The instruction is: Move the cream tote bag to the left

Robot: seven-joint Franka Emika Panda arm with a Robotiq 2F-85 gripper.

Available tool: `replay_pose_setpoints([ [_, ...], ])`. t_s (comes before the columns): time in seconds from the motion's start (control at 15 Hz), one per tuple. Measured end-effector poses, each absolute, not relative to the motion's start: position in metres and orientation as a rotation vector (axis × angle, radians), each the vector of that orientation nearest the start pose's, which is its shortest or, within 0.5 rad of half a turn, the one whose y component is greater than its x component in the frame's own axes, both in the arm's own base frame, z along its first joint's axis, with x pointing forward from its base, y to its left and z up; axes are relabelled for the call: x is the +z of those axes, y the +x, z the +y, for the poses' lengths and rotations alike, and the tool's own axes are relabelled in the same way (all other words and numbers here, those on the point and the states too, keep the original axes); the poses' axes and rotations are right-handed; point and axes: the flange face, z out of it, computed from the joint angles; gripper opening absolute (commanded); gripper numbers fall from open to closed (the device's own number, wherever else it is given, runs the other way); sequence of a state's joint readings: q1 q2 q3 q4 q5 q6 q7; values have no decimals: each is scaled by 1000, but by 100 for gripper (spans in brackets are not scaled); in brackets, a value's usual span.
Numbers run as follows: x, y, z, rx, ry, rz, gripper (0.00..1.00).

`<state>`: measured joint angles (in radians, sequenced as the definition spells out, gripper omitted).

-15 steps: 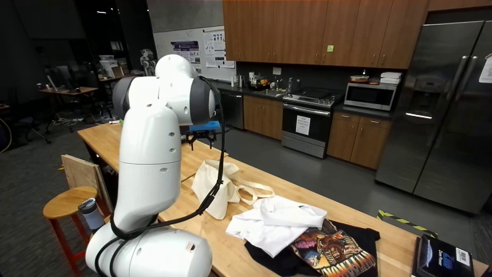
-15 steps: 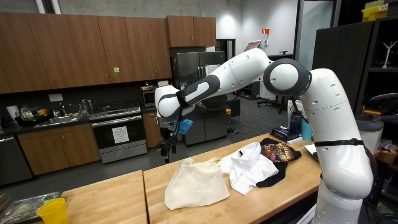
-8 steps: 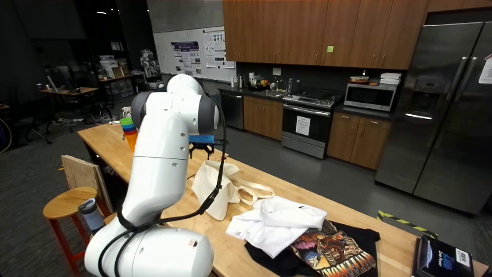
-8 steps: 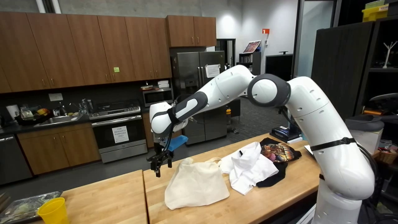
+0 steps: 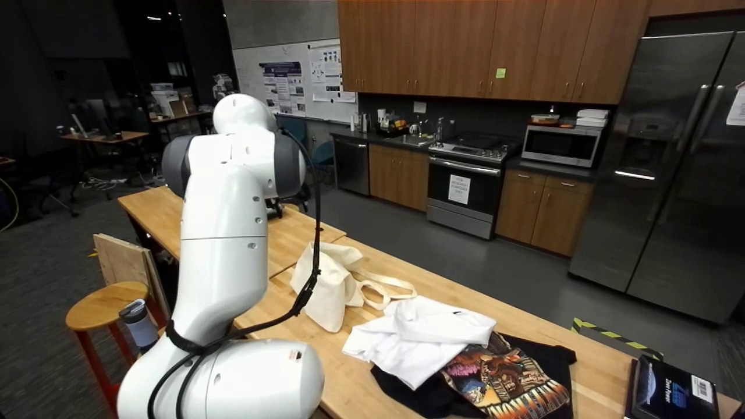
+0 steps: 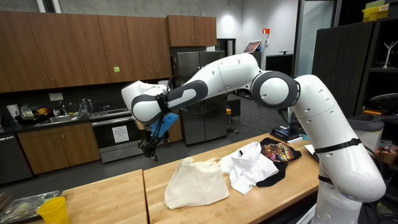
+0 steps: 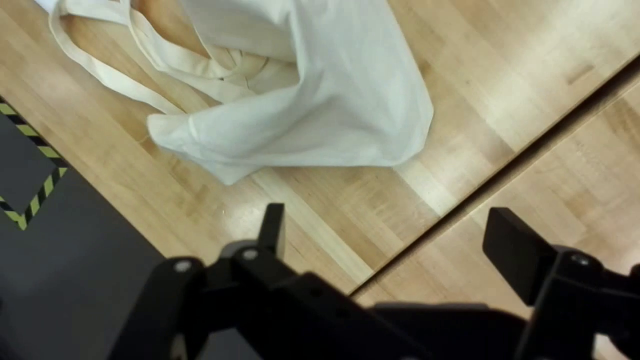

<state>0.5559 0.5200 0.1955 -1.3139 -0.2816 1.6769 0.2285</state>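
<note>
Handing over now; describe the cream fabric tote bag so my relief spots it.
Find the pale wooden tabletop split by a dark gap. Between that gap and the crumpled white cloth garment sits the cream fabric tote bag, set apart by its looped handles.

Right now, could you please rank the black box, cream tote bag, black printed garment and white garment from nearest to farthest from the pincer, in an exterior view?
1. Cream tote bag: right of the pincer in that view.
2. White garment: right of the bag.
3. Black printed garment: partly beneath the white one.
4. Black box: beyond both garments.
</note>
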Motion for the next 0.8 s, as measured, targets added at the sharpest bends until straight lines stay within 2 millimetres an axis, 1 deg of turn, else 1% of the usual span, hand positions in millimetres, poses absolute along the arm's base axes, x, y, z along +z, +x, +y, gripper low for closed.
replay_pose_setpoints([
  [0.07,442,532,436,124,-3249,-940,100],
  [0.13,446,525,439,170,-3255,-954,100],
  [0.27,445,514,440,255,-3268,-981,100],
  [0.4,439,509,436,292,-3271,-1003,100],
  [0.6,425,503,421,290,-3280,-1023,100],
  [0.8,407,506,396,171,-3286,-994,100],
])
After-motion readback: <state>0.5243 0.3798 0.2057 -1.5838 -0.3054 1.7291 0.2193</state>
